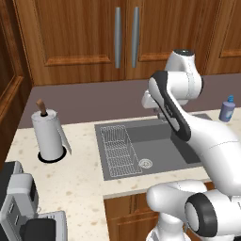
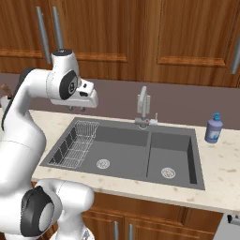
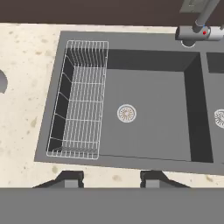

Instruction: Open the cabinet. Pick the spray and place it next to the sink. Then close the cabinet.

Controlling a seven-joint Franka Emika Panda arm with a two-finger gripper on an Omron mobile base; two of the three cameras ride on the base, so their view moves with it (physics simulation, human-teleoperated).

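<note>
Dark grey sink (image 3: 144,109) lies right under the gripper (image 3: 111,178), jaws parted with nothing between them; wire rack (image 3: 81,100) below-left, brown cabinet (image 1: 94,37) shut behind, blue bottle (image 2: 213,129) far right, label unreadable

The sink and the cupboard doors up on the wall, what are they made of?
The sink looks like dark grey stone or matte composite: flat, dull, with no shine. The cupboard doors look like brown wood with a smooth finish, showing grain streaks. It is a rendered scene, so both are guesses.
</note>
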